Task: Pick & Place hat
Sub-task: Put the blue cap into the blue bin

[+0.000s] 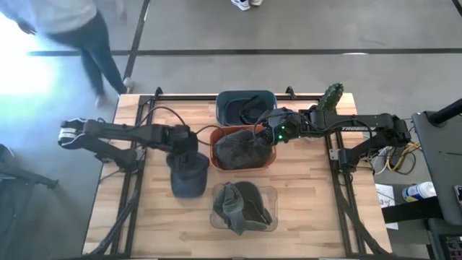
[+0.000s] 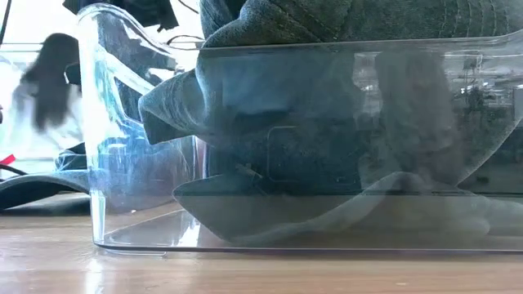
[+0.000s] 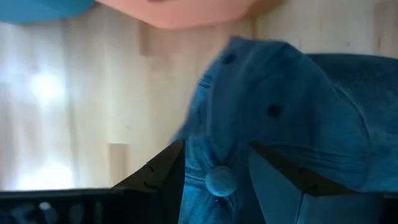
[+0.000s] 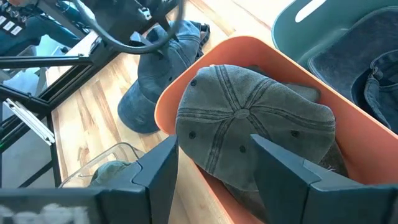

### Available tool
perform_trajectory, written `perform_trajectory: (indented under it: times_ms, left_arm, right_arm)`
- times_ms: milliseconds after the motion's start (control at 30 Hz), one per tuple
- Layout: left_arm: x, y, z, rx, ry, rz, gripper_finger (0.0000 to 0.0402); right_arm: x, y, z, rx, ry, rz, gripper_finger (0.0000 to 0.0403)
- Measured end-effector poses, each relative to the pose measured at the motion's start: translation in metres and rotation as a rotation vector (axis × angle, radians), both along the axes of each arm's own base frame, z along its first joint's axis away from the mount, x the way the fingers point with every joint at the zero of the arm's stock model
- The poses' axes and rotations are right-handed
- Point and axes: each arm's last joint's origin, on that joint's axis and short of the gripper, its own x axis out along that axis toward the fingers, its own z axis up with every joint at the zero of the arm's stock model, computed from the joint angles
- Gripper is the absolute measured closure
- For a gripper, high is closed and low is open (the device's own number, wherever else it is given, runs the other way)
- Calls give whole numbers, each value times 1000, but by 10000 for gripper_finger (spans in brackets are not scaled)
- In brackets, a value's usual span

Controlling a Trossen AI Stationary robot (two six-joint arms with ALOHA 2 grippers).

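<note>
The blue cap [image 1: 188,175] lies left of the orange bin [image 1: 215,137], brim toward the table's front edge. Left gripper [image 3: 214,165] and right gripper [image 4: 214,155] both spread, empty.

Strong glare washed out the upper left of the overhead frame, where a person [image 1: 76,29] was smeared by motion. The table [image 1: 310,195] was evenly lit, with soft shadows. In the table-level frame, bright backlight came from the upper left, and the clear bin [image 2: 122,122] carried reflections; the background was out of focus. The left wrist frame was blurred throughout, with a glare patch at left. The right wrist frame was sharp and bright.
</note>
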Motion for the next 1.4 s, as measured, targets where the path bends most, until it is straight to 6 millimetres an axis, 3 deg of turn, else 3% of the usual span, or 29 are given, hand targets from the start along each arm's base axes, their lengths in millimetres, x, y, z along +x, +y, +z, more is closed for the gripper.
perform_trajectory:
  times_ms: [333, 467, 633, 800, 933, 1200, 1400]
  left_arm:
    - [-7, 5, -24, -87, 22, 54, 240]
    - [-6, 5, -29, -102, -6, 99, 281]
    - [-1, 6, -30, -108, -72, 131, 374]
    - [-2, 10, -27, -114, -71, 181, 378]
    - [0, 13, -7, -139, -91, 257, 378]
    - [-20, 32, 68, -65, -192, 490, 378]
    - [-27, 58, 111, -54, -433, 737, 378]
  right_arm:
    - [0, 0, 0, 0, 1, 0, 213]
    - [0, 0, 0, 0, 1, 0, 213]
    - [0, 0, 0, 0, 1, 0, 213]
    - [0, 0, 0, 0, 1, 0, 213]
    - [0, 0, 0, 0, 1, 0, 213]
    - [0, 0, 0, 0, 1, 0, 213]
    - [0, 0, 0, 0, 1, 0, 213]
